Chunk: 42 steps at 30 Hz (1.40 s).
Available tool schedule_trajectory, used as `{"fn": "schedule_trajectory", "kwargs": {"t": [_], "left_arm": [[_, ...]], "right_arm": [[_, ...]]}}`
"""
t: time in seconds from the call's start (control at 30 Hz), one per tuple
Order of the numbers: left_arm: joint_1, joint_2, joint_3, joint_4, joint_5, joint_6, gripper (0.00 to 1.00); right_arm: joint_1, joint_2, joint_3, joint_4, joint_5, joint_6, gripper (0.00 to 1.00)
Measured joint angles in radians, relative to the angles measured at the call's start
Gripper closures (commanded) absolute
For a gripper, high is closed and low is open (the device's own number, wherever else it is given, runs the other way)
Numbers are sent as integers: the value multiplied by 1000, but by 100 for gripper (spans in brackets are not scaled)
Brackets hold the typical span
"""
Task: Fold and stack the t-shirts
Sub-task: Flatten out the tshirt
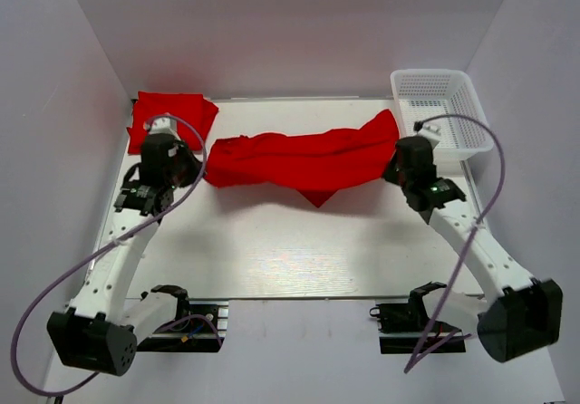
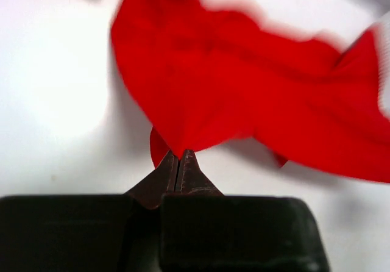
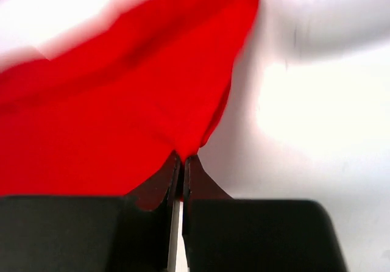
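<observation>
Cloth this thin is light and limp, so expect the red t-shirt (image 1: 304, 159) to sag and swing wherever you are not holding it. It hangs stretched between your two arms over the far half of the table (image 1: 299, 259), and its middle droops in a point toward the surface. You cannot tell from above whether that point touches.

Your left gripper (image 2: 180, 156) is clenched on the shirt's left end, with a pinch of fabric between the closed tips. Your right gripper (image 3: 181, 159) is clamped the same way on the right end. Both holds are on small bunches and could slip under a sharp tug. You would likely do better with gentle tension and a grip at corners or hems, where doubled fabric gives more purchase.

A second t-shirt (image 1: 172, 114) lies folded at the far left corner, probably your stacking spot. A white mesh basket (image 1: 471, 82) stands at the far right, just behind the right gripper.
</observation>
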<state>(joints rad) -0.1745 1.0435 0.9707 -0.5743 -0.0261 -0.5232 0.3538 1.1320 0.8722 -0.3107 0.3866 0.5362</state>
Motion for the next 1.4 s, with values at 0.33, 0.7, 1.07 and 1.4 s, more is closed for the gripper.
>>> {"fn": "schedule_trajectory", "kwargs": {"t": [0.33, 0.7, 1.07, 1.4], "left_arm": [[-2, -121, 452, -10, -66, 91, 100], [-5, -154, 889, -27, -75, 236, 100], [-5, -116, 1309, -43, 43, 348, 100], [-3, -94, 1280, 24, 76, 367, 100]], "right_arm": [[0, -168, 381, -48, 50, -190, 100], [0, -249, 735, -166, 11, -341, 100], [0, -375, 919, -257, -107, -416, 100], [0, -401, 898, -222, -92, -439, 100]]}}
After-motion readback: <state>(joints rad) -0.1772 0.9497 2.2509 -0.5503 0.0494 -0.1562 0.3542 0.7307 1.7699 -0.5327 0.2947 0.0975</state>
